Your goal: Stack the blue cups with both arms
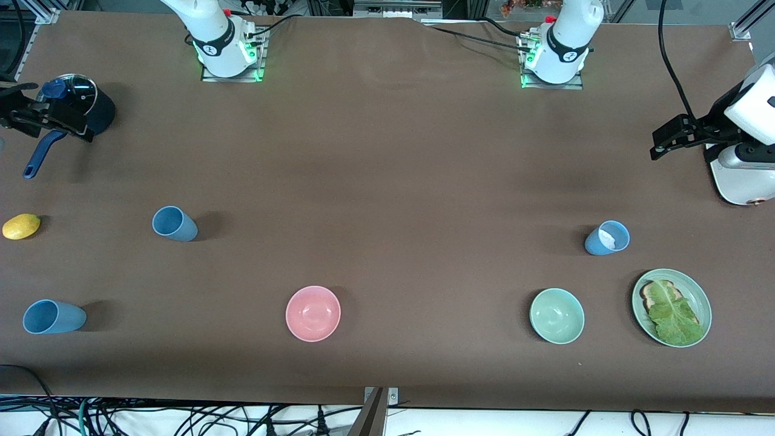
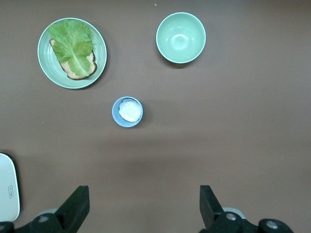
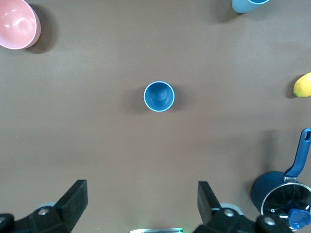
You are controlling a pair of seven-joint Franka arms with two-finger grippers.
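Note:
Three blue cups stand upright and apart on the brown table. One blue cup (image 1: 175, 223) (image 3: 159, 96) is toward the right arm's end, and a second cup (image 1: 53, 317) (image 3: 248, 4) stands nearer the front camera, close to that end's edge. The third cup (image 1: 607, 237) (image 2: 127, 111), white inside, is toward the left arm's end. My right gripper (image 1: 30, 115) (image 3: 142, 204) hangs open and holds nothing, over the saucepan's edge. High over the bare table by the left arm's end, my left gripper (image 1: 666, 140) (image 2: 143, 206) is also open and holds nothing.
A dark navy saucepan (image 1: 85, 109) with a glass lid and a lemon (image 1: 21, 226) lie at the right arm's end. A pink bowl (image 1: 313, 313), a green bowl (image 1: 557, 315) and a green plate (image 1: 702, 303) with toast and lettuce sit near the front edge.

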